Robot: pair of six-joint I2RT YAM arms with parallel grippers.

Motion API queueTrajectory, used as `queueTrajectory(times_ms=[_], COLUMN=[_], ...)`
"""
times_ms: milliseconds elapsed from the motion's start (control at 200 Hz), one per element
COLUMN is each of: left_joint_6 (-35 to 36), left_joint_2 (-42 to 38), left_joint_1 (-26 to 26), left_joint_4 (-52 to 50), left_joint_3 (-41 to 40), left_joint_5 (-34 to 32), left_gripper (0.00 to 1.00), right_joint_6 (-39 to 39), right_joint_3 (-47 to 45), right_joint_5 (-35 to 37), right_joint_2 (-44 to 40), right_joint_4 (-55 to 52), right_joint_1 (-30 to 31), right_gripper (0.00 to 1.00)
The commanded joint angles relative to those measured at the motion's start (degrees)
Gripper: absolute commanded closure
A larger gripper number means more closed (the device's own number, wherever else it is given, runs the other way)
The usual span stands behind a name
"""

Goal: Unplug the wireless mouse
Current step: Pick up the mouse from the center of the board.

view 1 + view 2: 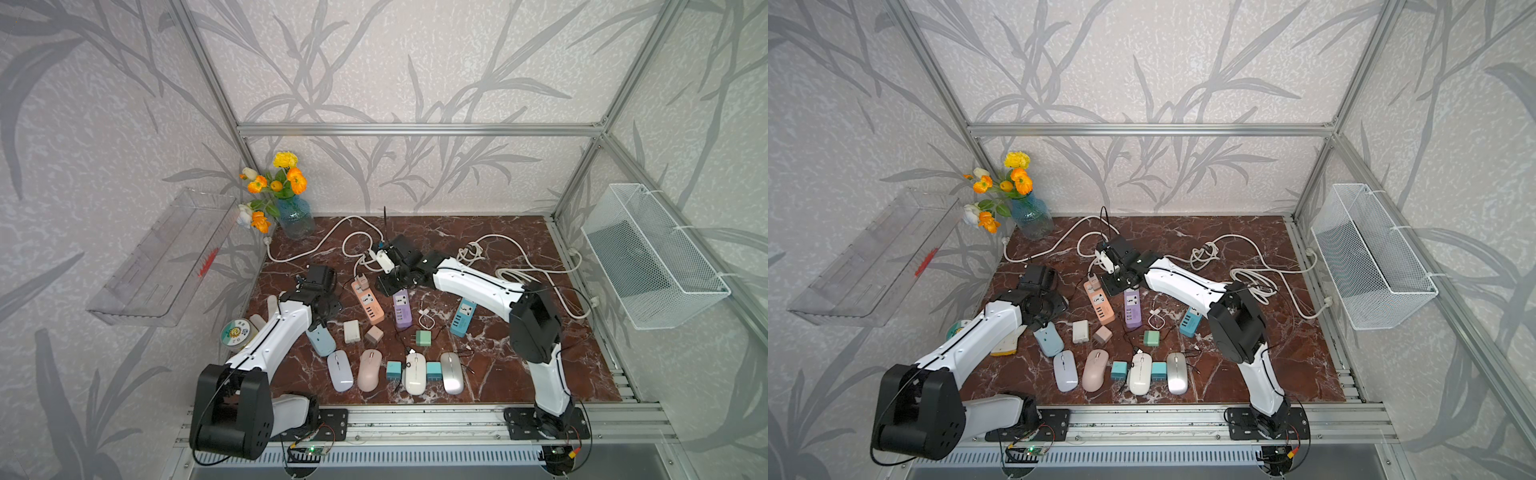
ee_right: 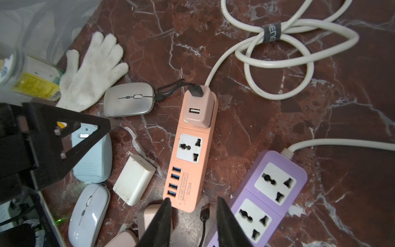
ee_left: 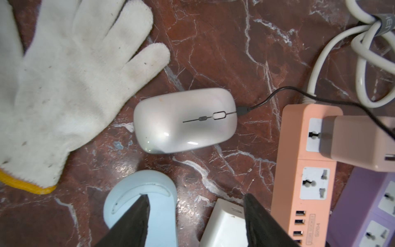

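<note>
The plugged-in wireless mouse (image 3: 184, 120) is pale silver and lies beside a white glove (image 3: 64, 85). A black plug (image 3: 242, 111) sits in its nose, and the thin black cable runs to a pink adapter (image 3: 359, 141) on the orange power strip (image 3: 305, 162). My left gripper (image 3: 196, 213) hovers short of the mouse, open and empty, above a light blue mouse (image 3: 158, 213) and a white charger (image 3: 224, 224). My right gripper (image 2: 193, 205) is open over the USB end of the orange strip (image 2: 190, 160); a loose black plug (image 2: 205, 211) lies on the table between its fingers. In both top views the left arm hides the mouse.
A purple power strip (image 2: 267, 192) lies right of the orange one, and a tied white cord coil (image 2: 288, 53) lies beyond it. Several other mice (image 1: 415, 372) and small chargers line the table's front. A flower vase (image 1: 295, 216) stands at the back left.
</note>
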Motion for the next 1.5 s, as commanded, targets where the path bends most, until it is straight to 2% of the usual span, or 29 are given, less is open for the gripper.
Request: queueTrajectory(times_ms=[0, 120, 275, 440, 560, 650, 765, 875, 1020, 1155, 1235, 1494], left_joint_6=[0.22, 0.68, 5.16, 12.90, 21.18, 29.47, 43.35, 51.96, 53.54, 55.22, 56.14, 58.18], left_joint_2=[0.90, 1.38, 4.57, 13.50, 18.76, 20.17, 21.02, 22.09, 26.23, 30.39, 31.88, 30.57], left_joint_1=[1.29, 3.94, 7.99, 8.08, 8.04, 8.00, 7.93, 8.05, 8.00, 8.00, 8.01, 8.44], left_joint_4=[3.67, 1.46, -0.16, -5.58, -7.69, -9.80, -14.79, -18.47, -20.41, -19.74, -19.26, -15.49], left_joint_3=[-0.22, 0.32, 2.61, 11.46, 16.74, 19.36, 21.07, 20.65, 21.81, 22.40, 23.06, 24.16], left_joint_5=[3.66, 1.38, 0.86, 1.11, 4.52, 5.39, 8.48, 10.60, 12.67, 6.01, 5.08, 4.30], left_gripper=[0.33, 0.33, 0.33, 0.17, 0.11, 0.00, 0.00, 0.00, 0.00, 0.02, 0.02, 0.07], right_joint_6=[-1.18, 0.09, 0.36, 0.73, -0.49, -0.79, 0.02, -0.36, -1.66, -2.76, -3.01, -2.10], right_joint_3=[7.18, 11.47, 11.22, 2.47, -5.71, -12.93, -20.36, -23.83, -25.27, -26.29, -26.83, -27.07], right_joint_5=[5.53, 6.29, 5.05, 3.36, 2.27, 0.66, -1.90, -3.23, -3.28, -2.81, -2.80, -3.72], right_joint_2=[4.59, 7.10, 6.15, -0.27, -6.15, -11.27, -16.85, -20.45, -23.51, -26.71, -27.47, -26.89], right_joint_4=[-5.33, -6.96, -7.03, -3.82, -1.90, 0.19, 2.47, 2.88, 1.12, 0.06, -0.10, 0.37], right_joint_1=[2.29, 3.31, 4.76, 4.68, 4.34, 3.51, 1.40, -0.20, -1.21, -1.55, -1.75, -1.85], right_gripper=[0.63, 0.63, 0.63, 0.63, 0.64, 0.64, 0.65, 0.65, 0.65, 0.65, 0.66, 0.66])
